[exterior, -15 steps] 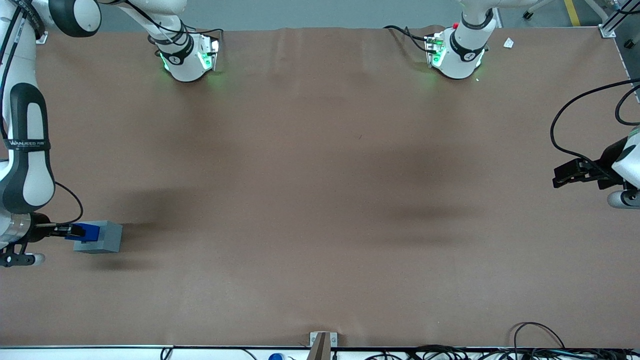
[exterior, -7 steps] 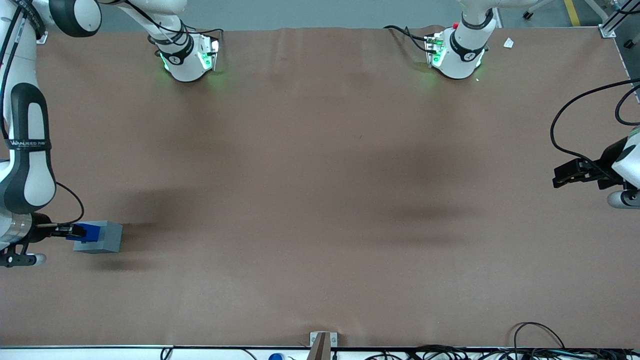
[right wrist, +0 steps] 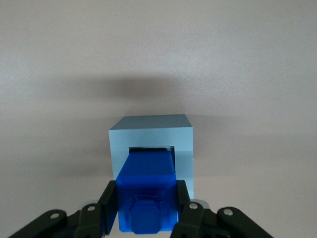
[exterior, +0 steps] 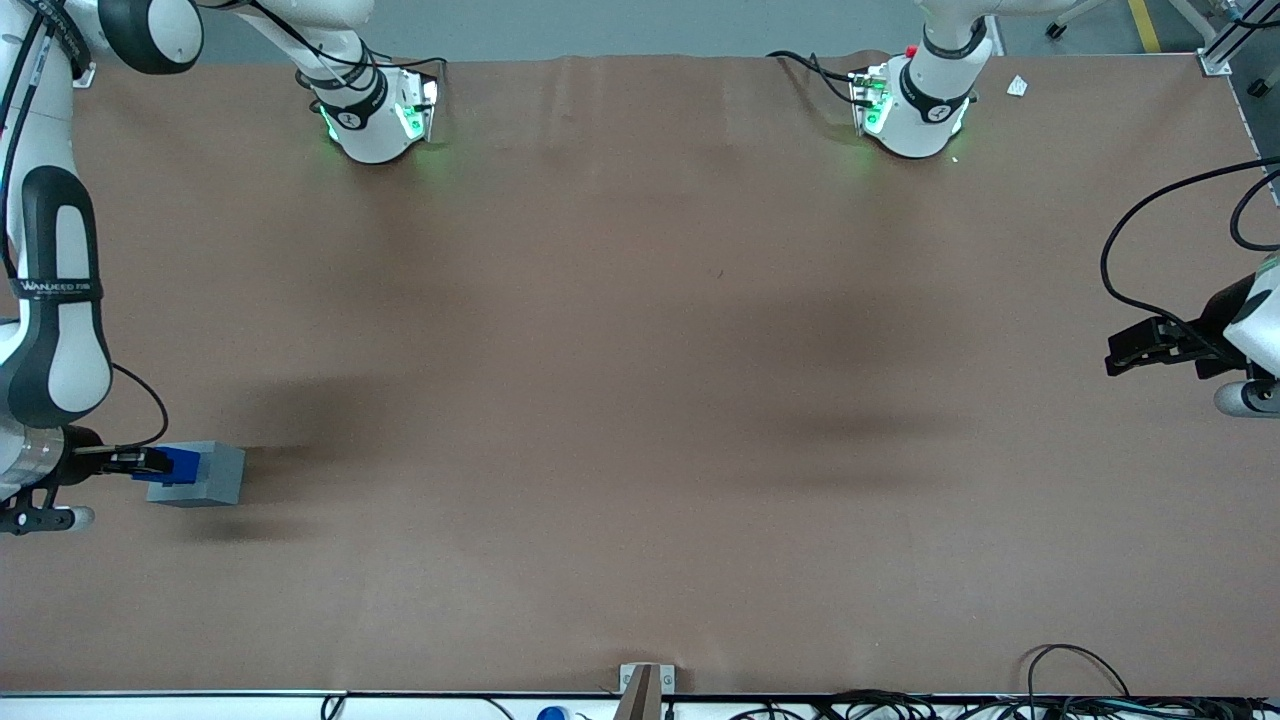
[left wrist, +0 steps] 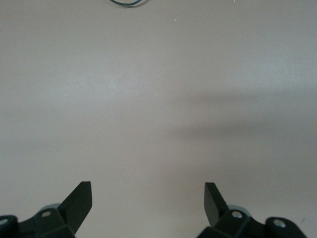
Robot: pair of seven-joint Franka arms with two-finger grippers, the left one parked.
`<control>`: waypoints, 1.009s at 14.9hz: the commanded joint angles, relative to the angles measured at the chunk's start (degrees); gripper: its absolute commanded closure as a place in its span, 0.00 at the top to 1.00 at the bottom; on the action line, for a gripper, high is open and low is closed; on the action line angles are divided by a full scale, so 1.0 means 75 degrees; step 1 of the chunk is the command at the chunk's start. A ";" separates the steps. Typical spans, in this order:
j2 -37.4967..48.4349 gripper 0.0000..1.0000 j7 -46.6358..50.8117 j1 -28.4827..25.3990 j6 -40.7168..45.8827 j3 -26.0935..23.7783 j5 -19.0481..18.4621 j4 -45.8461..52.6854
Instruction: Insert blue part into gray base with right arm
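The gray base (exterior: 205,475) sits on the brown table near the working arm's end, fairly near the front camera. The blue part (exterior: 178,464) stands in the base's top recess, its upper half sticking out. My right gripper (exterior: 155,463) is shut on the blue part from the working arm's side. In the right wrist view the blue part (right wrist: 147,191) sits between the two black fingers (right wrist: 110,204), its lower end inside the square recess of the gray base (right wrist: 151,134).
The brown table mat (exterior: 640,380) spreads wide toward the parked arm's end. Two arm bases (exterior: 375,115) (exterior: 915,105) stand at the table's edge farthest from the front camera. A small bracket (exterior: 645,680) sits at the nearest edge.
Almost nothing has moved. The right arm and the blue part have shifted only by a hair, staying on the gray base.
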State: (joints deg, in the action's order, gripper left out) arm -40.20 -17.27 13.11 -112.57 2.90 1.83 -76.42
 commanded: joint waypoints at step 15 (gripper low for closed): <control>-0.0218 0.09 -0.0076 0.0080 -0.0319 -0.0059 0.0108 -0.0041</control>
State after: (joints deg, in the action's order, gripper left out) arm -40.31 -17.44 13.11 -113.05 2.90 1.83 -76.42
